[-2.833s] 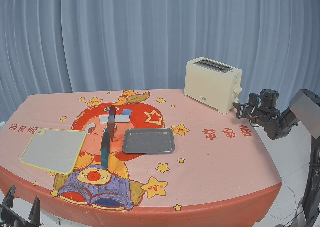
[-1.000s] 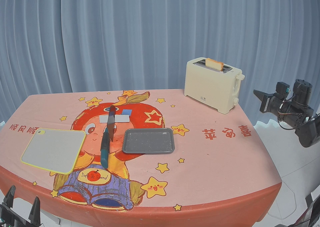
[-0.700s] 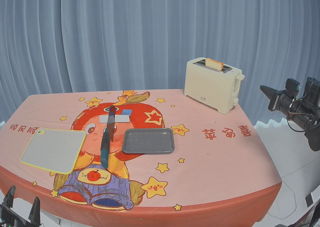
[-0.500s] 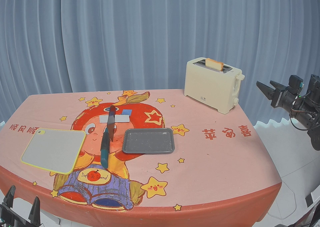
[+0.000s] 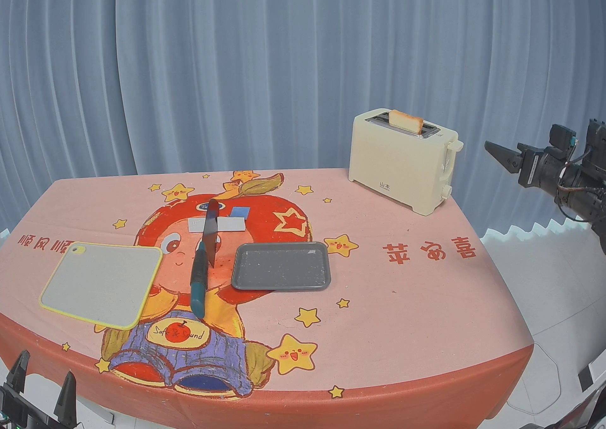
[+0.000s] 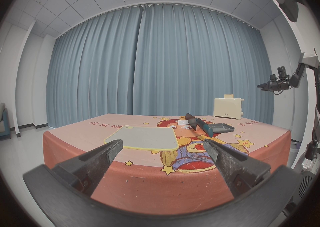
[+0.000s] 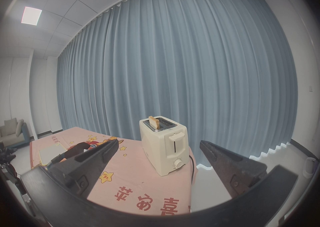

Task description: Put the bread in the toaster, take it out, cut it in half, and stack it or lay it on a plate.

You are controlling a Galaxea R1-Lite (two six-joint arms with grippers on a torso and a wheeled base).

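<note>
Wide open and empty, the right gripper (image 5: 497,151) is facing the bread (image 5: 405,122) ahead, best pinched across its faces from above.

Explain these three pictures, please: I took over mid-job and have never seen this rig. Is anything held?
It is a two-armed robot with a pincer on each arm. The head view looks down on the table; each wrist view looks out from between that arm's own pincer. On the table lie a cutting board, a knife, a dark tray and, far right, a toaster with a bread slice standing out of its slot. The left gripper sits open by the near edge; the right gripper hangs open beyond the table's right side, facing the toaster. Neither holds anything.
</note>
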